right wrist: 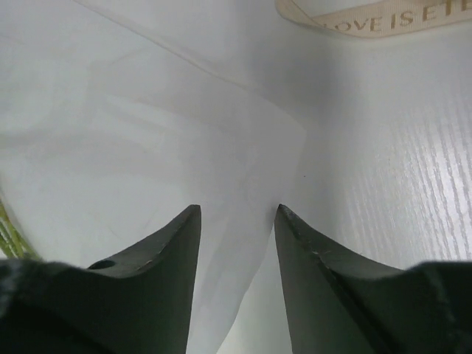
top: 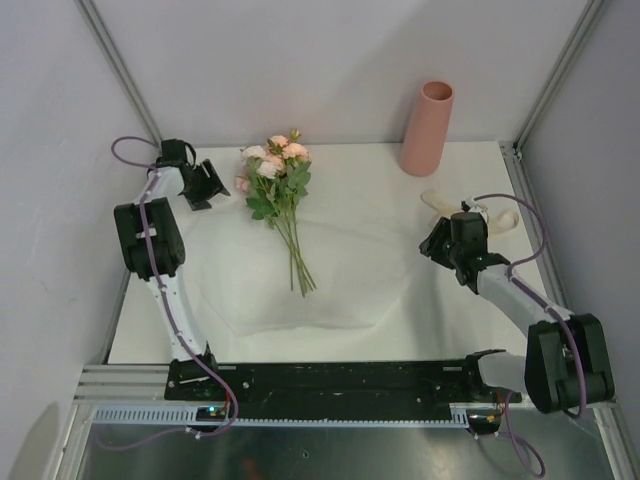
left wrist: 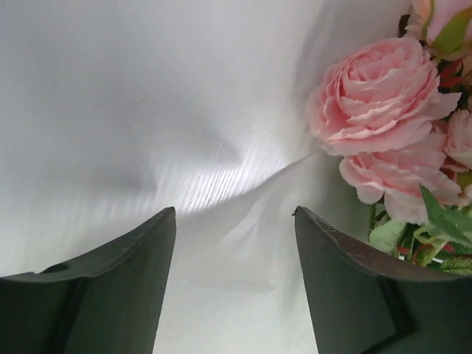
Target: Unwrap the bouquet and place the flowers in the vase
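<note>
1. At mid-table, the flowers (top: 278, 190) lie flat on opened white paper (top: 340, 290), out of any wrap, with the pink and peach heads at the far end and the thin green stems running toward the arm bases.
2. Beneath the flowers, the paper spreads wide and wrinkled to the left, right and front of them over the white table (top: 480, 165).
3. Far right of the flowers, well apart from them, the vase (top: 427, 128) stands upright near the back edge, with no stems in it.
4. Just left of the flower heads, the left gripper (left wrist: 234, 212) hangs low over the paper. Its jaws are apart and nothing sits between them. In the left wrist view a large pink rose fills the space just beyond its right finger.
5. Right of the flowers, the right gripper (right wrist: 237, 210) is low over the paper's edge, jaws apart and gripping nothing.
6. Beyond that gripper, farther from the flowers, a cream ribbon (right wrist: 369, 22) with printed letters lies loose on the table.
</note>
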